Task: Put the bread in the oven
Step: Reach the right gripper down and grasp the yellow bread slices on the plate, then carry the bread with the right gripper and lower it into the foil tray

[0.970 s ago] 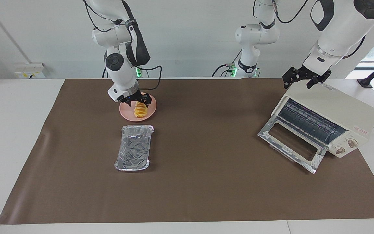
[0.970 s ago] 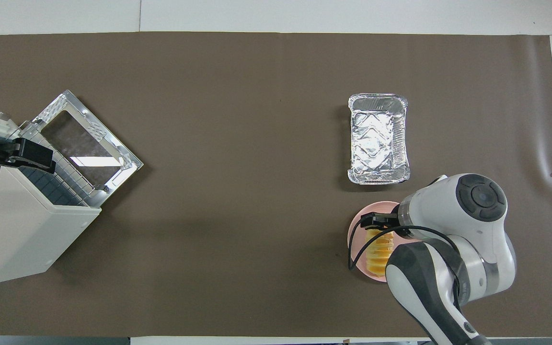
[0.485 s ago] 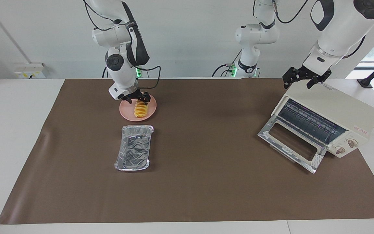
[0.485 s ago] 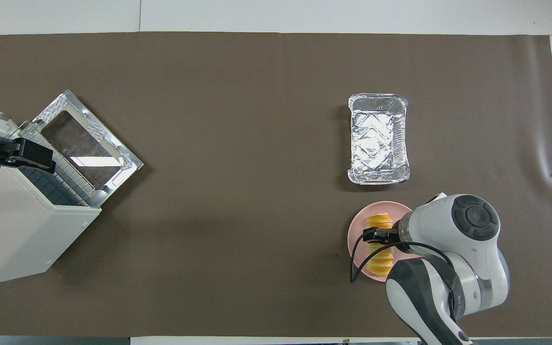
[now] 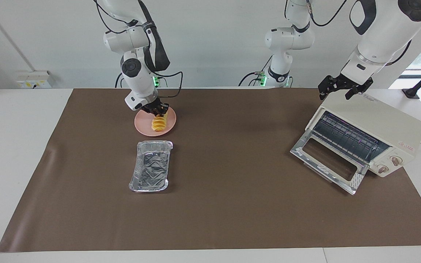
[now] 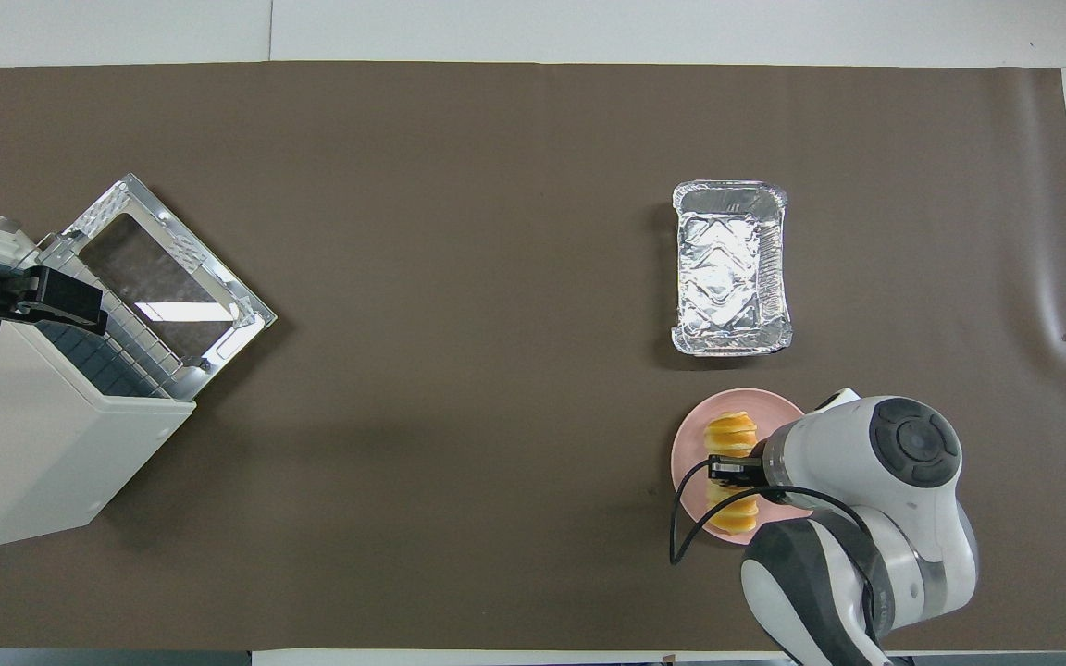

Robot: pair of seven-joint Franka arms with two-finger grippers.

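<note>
Grasping step: the right tool (image 5: 158,111) pinches the ridged golden-yellow bread loaf (image 5: 158,123) on its pink plate (image 5: 142,126). Next: lift, carry to the cream-white toaster oven (image 5: 375,124) (door down). The left tool (image 5: 344,86) waits wide above it.

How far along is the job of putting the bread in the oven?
Done: the oven door hangs open. In hand: the right gripper is closed around the bread, which lies on the pink plate. The left gripper waits over the oven. Left: lifting the bread, carrying it and placing it inside.
</note>
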